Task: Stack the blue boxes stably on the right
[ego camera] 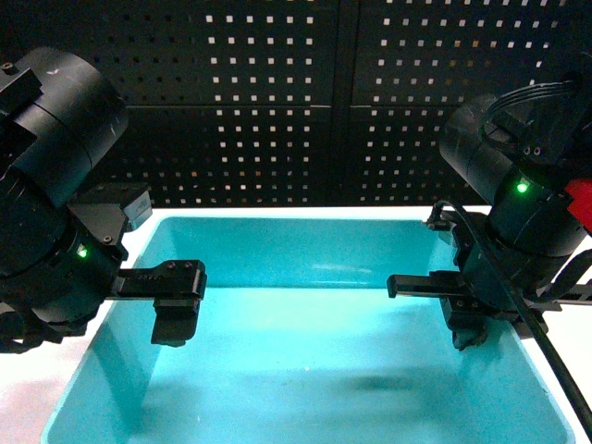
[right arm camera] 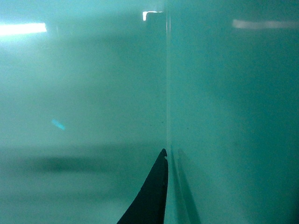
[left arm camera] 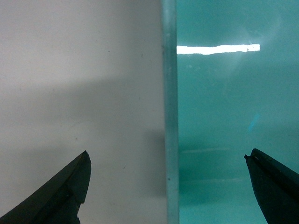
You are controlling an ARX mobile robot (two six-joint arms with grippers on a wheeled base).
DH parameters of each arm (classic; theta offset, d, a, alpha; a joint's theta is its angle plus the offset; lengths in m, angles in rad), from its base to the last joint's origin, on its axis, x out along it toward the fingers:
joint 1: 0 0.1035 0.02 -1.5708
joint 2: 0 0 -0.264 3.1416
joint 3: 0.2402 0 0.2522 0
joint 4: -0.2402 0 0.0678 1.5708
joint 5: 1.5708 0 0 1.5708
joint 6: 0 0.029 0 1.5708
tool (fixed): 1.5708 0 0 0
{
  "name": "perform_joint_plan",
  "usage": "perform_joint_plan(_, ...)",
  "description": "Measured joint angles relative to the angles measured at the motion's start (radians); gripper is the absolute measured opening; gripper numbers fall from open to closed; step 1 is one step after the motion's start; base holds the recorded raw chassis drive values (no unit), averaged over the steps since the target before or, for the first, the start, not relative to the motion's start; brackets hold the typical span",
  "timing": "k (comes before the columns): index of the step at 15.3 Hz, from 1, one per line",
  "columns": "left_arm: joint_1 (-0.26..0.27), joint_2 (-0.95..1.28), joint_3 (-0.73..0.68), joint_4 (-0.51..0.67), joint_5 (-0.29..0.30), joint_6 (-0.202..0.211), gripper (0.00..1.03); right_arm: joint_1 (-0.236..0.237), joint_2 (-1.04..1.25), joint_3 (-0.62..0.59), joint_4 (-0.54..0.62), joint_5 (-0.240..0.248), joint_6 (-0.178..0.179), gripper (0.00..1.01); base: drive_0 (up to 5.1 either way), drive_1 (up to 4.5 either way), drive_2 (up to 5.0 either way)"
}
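Over tub (ego camera: 305, 370) rim | left jaws (left arm camera: 168, 186) wide, straddling wall | right jaws (ego camera: 462, 324) unclear (one tip visible)

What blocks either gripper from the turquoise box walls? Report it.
Nothing visible does. The left gripper is open astride the blue box's left rim, one finger outside, one inside. The right gripper's one visible finger sits against the right wall.

Lab bench, black pegboard (ego camera: 277, 102) backdrop
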Motion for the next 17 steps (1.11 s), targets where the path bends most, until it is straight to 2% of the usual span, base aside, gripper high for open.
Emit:
perform_joint_plan(5,0.005,0.05,-0.002,0.026,0.017,0.033,0.98,0.0,0.0,0.0,0.0,0.0,0.0,0.07,0.0,0.0,0.0)
perform_joint_plan(6,0.003,0.055,-0.014,0.045,0.005,0.077,0.93,0.0,0.0,0.0,0.0,0.0,0.0,0.07,0.0,0.0,0.0)
perform_joint_plan(12,-0.009,0.055,-0.019,0.041,-0.007,0.102,0.44,0.0,0.0,0.0,0.0,0.0,0.0,0.07,0.0,0.0,0.0)
perform_joint_plan(17,-0.01,0.055,-0.024,0.056,-0.018,0.099,0.03,0.0,0.0,0.0,0.0,0.0,0.0,0.07,0.0,0.0,0.0)
